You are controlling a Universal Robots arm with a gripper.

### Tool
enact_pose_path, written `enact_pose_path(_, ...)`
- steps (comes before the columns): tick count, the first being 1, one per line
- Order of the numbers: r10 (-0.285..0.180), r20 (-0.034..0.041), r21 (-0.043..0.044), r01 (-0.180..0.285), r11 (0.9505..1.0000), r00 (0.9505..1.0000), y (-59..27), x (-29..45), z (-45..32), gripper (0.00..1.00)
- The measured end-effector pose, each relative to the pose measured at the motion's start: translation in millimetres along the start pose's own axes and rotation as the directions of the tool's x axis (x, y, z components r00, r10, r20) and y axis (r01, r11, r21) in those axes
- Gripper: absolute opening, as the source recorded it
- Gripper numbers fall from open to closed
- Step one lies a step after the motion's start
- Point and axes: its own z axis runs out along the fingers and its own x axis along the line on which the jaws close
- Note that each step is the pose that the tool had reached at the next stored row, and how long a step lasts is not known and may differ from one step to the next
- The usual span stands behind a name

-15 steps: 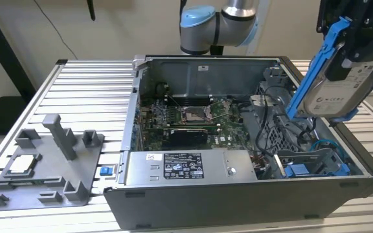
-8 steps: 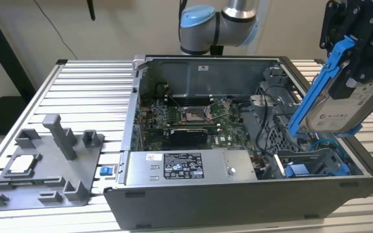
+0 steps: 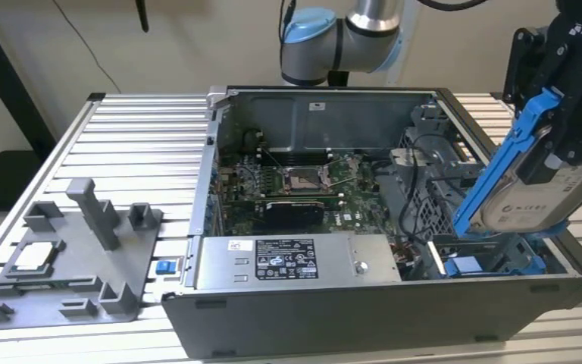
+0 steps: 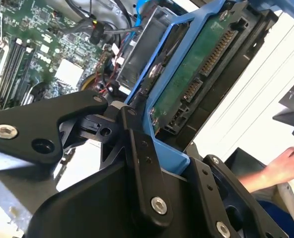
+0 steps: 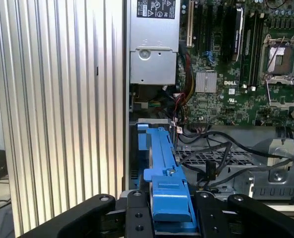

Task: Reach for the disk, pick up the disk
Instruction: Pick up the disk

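The disk, a silver drive with a white label in a blue plastic carrier, hangs tilted above the open computer case at the exterior view's right. My gripper is shut on the carrier's upper end. In the second wrist view the disk shows its green circuit board side, with the gripper clamped on the blue frame. In the first wrist view the carrier's blue edge runs away from the gripper, held between the black fingers.
The case holds a motherboard, a silver power supply and a drive bay with a blue bracket below the disk. A grey fixture with a processor chip lies at the exterior view's left. A person's hand is nearby.
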Motion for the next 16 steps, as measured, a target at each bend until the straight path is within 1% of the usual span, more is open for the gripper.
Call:
enact_pose_path(4, 0.011, -0.0014, 0.0018, -0.011, 0.9999, 0.9999, 1.5, 5.0, 7.0, 0.00)
enact_pose_path(8, 0.018, -0.0027, 0.0021, -0.018, 0.9998, 0.9998, 4.1, 6.3, 13.4, 0.00)
enact_pose_path(11, 0.018, -0.0025, 0.0021, -0.018, 0.9998, 0.9998, 4.4, 6.4, 15.4, 0.00)
enact_pose_path(16, 0.018, -0.0027, 0.0021, -0.018, 0.9998, 0.9998, 4.6, 6.4, 15.7, 0.00)
